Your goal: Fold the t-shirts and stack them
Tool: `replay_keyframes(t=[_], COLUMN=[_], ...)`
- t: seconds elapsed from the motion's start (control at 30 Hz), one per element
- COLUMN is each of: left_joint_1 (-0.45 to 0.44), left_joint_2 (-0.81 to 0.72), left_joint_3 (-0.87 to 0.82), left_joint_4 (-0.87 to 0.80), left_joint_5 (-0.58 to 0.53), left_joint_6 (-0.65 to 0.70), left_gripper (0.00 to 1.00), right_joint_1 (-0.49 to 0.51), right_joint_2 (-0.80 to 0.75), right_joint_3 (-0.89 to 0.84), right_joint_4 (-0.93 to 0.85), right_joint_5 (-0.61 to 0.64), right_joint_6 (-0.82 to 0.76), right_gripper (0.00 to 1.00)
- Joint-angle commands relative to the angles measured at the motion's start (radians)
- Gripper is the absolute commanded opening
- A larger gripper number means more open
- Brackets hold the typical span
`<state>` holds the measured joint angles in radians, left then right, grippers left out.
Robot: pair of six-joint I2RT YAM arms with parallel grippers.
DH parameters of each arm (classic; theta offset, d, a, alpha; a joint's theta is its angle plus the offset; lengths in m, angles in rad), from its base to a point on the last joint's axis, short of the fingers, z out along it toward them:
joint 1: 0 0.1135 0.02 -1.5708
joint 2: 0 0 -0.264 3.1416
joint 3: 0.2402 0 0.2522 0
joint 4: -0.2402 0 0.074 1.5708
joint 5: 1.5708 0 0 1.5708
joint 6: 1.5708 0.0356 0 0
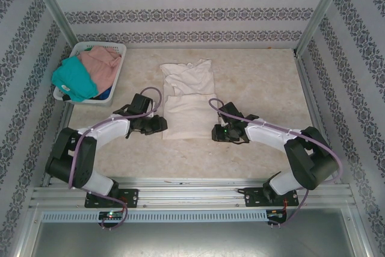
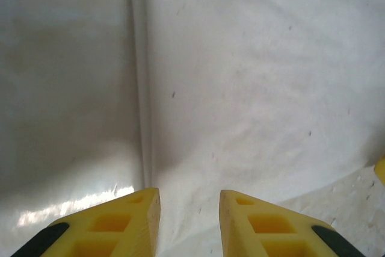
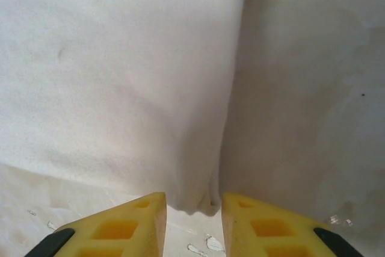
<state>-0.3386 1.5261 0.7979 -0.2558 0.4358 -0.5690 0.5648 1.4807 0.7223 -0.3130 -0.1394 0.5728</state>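
The cream t-shirt [image 1: 187, 97] lies on the table as a long, narrow folded strip, its near hem toward the arms. My left gripper [image 1: 160, 126] sits low at the strip's near left corner. In the left wrist view the left gripper [image 2: 189, 209] is open, its yellow fingers [image 2: 129, 221] apart above the cream cloth [image 2: 252, 76]. My right gripper [image 1: 216, 132] is at the near right corner. In the right wrist view the right gripper [image 3: 194, 209] is open and nothing is clamped; a fold of the cloth [image 3: 120, 76] ends just ahead of the gap. A teal t-shirt [image 1: 73, 79] and a dusty-pink t-shirt [image 1: 102, 64] are heaped in the basket.
The white lattice basket [image 1: 90, 102] stands at the back left corner of the table. Bare marbled tabletop [image 1: 258, 82] stretches to the right of the cream shirt. Patterned walls and metal posts close in the table on three sides.
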Motion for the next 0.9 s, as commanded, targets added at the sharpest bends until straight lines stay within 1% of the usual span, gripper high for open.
replay_keyframes(t=[0.0,0.07,0.13,0.2,0.3,0.33,0.37,0.43,0.53,0.63,0.67,0.7,0.73,0.8,0.87], left_joint_1=[0.001,-0.001,0.001,0.0,-0.001,0.0,-0.002,-0.001,-0.001,-0.001,-0.001,-0.001,-0.001,-0.006,-0.012], left_joint_2=[0.099,0.158,0.192,0.202,0.184,0.172,0.16,0.14,0.12,0.114,0.112,0.111,0.111,0.11,0.112], left_joint_3=[0.084,0.121,0.145,0.156,0.16,0.156,0.151,0.139,0.121,0.125,0.129,0.131,0.135,0.136,0.129], left_joint_4=[-0.027,-0.035,-0.066,-0.092,-0.127,-0.132,-0.136,-0.133,-0.121,-0.153,-0.164,-0.173,-0.183,-0.178,-0.154], left_joint_5=[0.0,0.006,-0.029,-0.045,-0.059,-0.06,-0.063,-0.05,-0.026,-0.042,-0.05,-0.058,-0.064,-0.073,-0.068], left_joint_6=[0.039,0.046,0.053,0.062,0.069,0.072,0.072,0.068,0.061,0.066,0.066,0.064,0.063,0.057,0.056], left_gripper=[0.32,0.32,0.32,0.33,0.33,0.3,0.24,0.09,0.05,0.02,0.02,0.04,0.09,0.31,0.42], right_joint_1=[-0.011,-0.011,-0.011,-0.011,-0.013,-0.013,-0.014,-0.013,-0.013,-0.012,-0.014,-0.014,-0.014,-0.017,-0.024], right_joint_2=[-0.007,0.006,0.014,0.015,0.014,0.017,0.021,0.028,0.023,0.0,-0.008,-0.016,-0.021,-0.024,-0.01], right_joint_3=[0.005,0.012,0.015,0.016,0.019,0.019,0.023,0.028,0.024,0.014,0.01,0.007,0.006,0.005,0.016], right_joint_4=[-0.023,-0.023,-0.022,-0.015,-0.009,-0.005,-0.004,-0.004,0.002,0.004,0.005,0.003,0.003,0.012,0.011], right_joint_5=[0.027,0.028,0.033,0.033,0.037,0.035,0.034,0.03,0.029,0.034,0.035,0.037,0.037,0.041,0.046], right_joint_6=[-0.008,-0.01,-0.007,-0.003,-0.002,-0.001,-0.001,0.0,0.005,0.009,0.009,0.01,0.01,0.008,0.007], right_gripper=[0.34,0.36,0.38,0.41,0.4,0.38,0.36,0.33,0.28,0.22,0.21,0.21,0.2,0.2,0.31])
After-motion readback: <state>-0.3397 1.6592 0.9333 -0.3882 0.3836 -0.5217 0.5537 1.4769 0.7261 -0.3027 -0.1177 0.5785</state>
